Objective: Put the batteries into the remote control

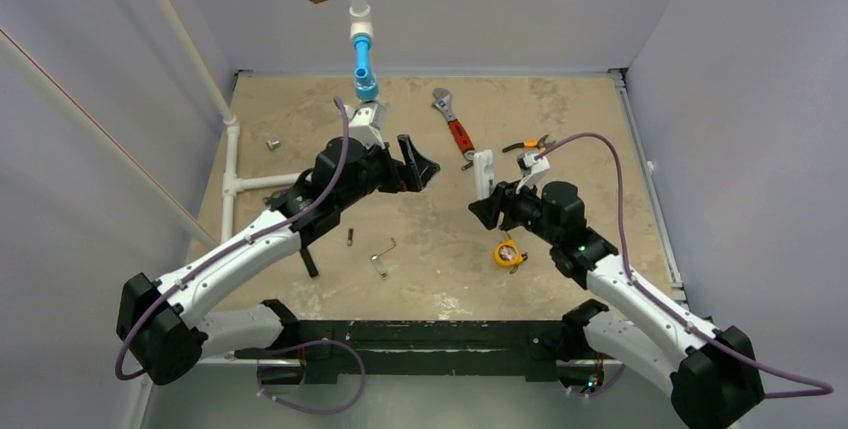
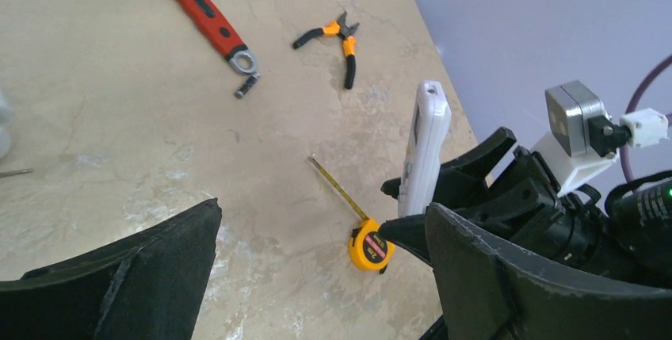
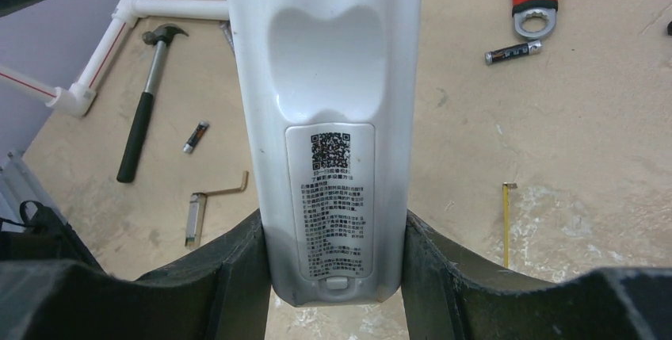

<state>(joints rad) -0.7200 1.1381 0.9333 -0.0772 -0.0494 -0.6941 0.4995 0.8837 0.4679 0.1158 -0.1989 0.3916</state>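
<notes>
My right gripper point(image 1: 487, 205) is shut on the lower end of the white remote control point(image 1: 483, 171) and holds it upright above the table. In the right wrist view the remote point(image 3: 329, 78) shows its back, with a QR label on the closed battery cover, gripped between both fingers point(image 3: 230, 269). My left gripper point(image 1: 418, 161) is open and empty, a little left of the remote point(image 2: 424, 150). One battery point(image 3: 513, 52) lies by the wrench's end and also shows in the left wrist view point(image 2: 246, 86). Another battery point(image 3: 196, 135) lies near the hammer.
A red wrench point(image 1: 452, 121), orange pliers point(image 1: 527, 146) and a yellow tape measure point(image 1: 509, 252) lie around the right gripper. A hammer point(image 3: 143, 110) and a hex key point(image 1: 383, 254) lie at left. White pipes point(image 1: 232, 164) line the left edge. A blue-and-orange pipe fitting point(image 1: 360, 49) stands at the back.
</notes>
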